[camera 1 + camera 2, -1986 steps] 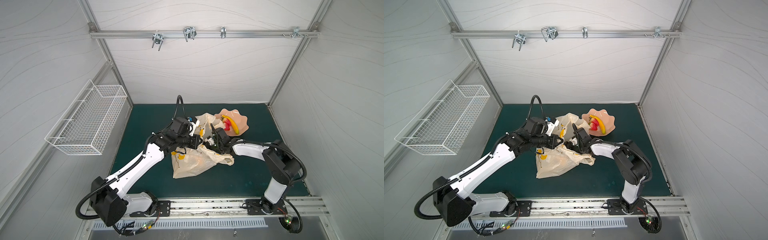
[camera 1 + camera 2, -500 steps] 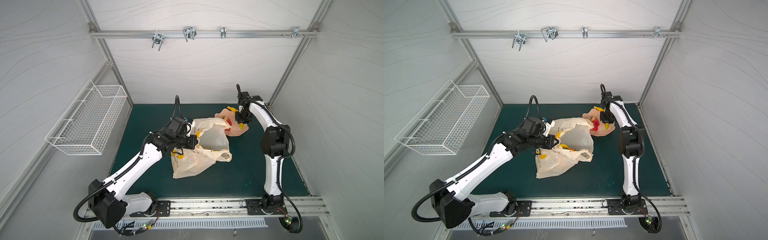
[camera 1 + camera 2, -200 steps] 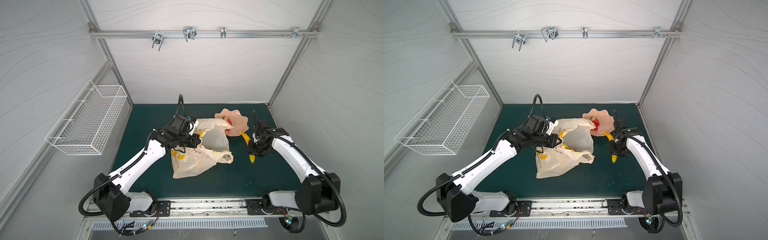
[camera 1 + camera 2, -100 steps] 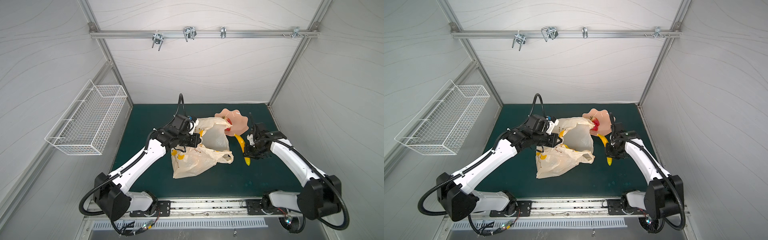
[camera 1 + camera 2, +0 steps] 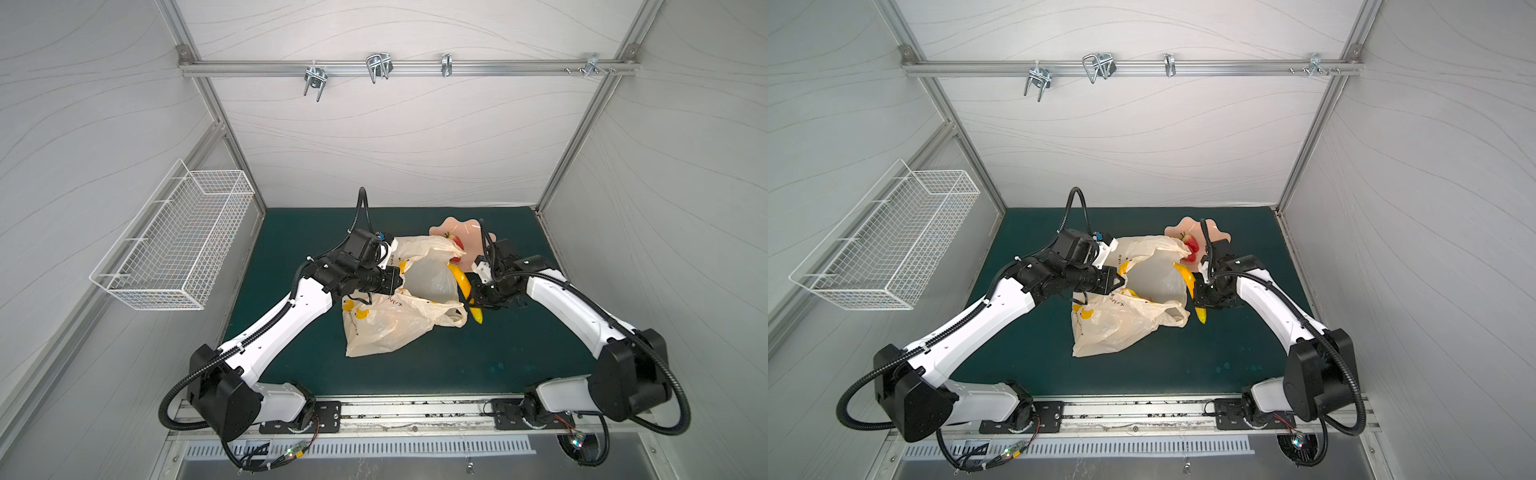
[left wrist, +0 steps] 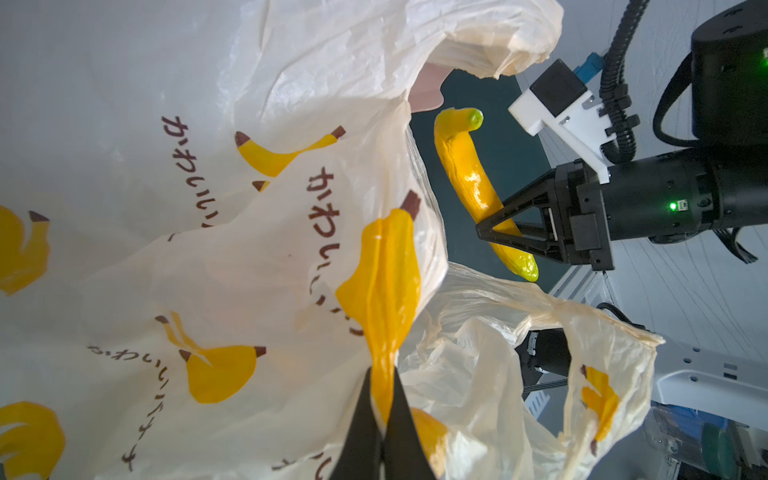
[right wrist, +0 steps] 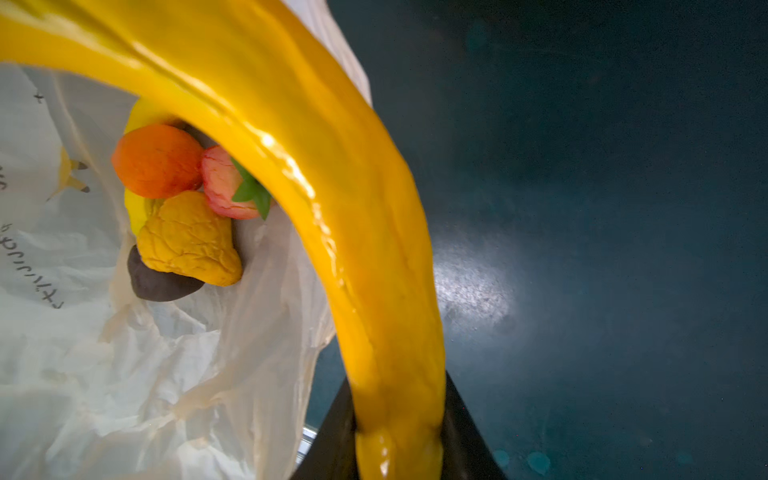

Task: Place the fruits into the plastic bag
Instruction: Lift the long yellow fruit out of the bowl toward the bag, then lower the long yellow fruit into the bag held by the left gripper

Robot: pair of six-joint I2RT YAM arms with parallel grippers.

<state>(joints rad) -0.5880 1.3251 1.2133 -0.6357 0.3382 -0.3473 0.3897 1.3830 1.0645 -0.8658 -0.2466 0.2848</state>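
- Yellow toy banana (image 6: pixel 473 183) sits clamped between the jaws of the right gripper (image 6: pixel 494 232). The grip is near its lower end, so most of its length sticks out past the fingers.
- In both top views, the banana slants just beside the plastic bag (image 5: pixel 386 328). Its upper end is at the rim of the open mouth, on the right arm's side, over the dark green mat (image 5: pixel 415 374).
- Left gripper (image 6: pixel 382 376) is pinched tight on the bag's rim, holding the mouth up and open.
- Inside the bag, the right wrist view shows an orange ball (image 7: pixel 156 160), a strawberry (image 7: pixel 224 183), a wrinkled yellow piece (image 7: pixel 189 237) and a dark brown piece (image 7: pixel 158 282), bunched together.
- Pink dish (image 5: pixel 457 226) lies just behind the bag's mouth with a red fruit (image 5: pixel 457 243) on it.
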